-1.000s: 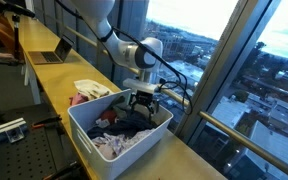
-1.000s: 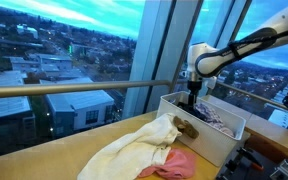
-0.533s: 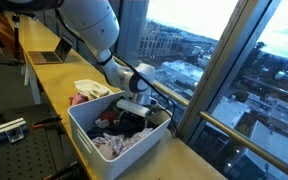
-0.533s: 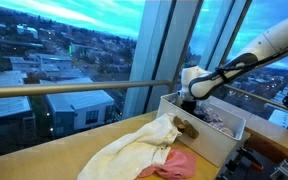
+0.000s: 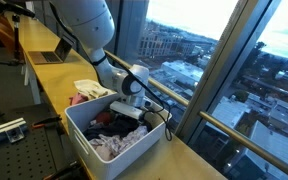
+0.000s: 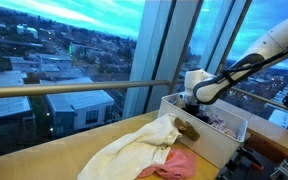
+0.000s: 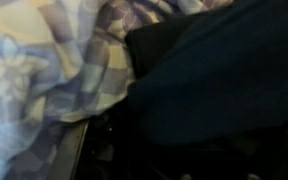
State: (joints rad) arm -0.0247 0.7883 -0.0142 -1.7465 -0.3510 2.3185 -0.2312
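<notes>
Gripper (image 5: pixel 125 112) low inside white plastic laundry bin (image 5: pixel 79 137)
Jaw state: can't tell, hidden. Wrist view: dark navy cloth (image 7: pixel 224 80) next to blue-white checked fabric (image 7: pixel 44 70).

garments (image 5: pixel 112 137) in bin (image 5: pixel 81 137) | bin on counter (image 5: pixel 49 80) | towel (image 5: pixel 90 88) beside bin

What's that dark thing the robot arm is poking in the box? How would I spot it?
Follow the long wooden counter by the big windows to the white bin heaped with clothes. The gripper dips into it, right over the dark cloth. It is the nearly black piece, beside a pale blue-and-white checked cloth.
</notes>
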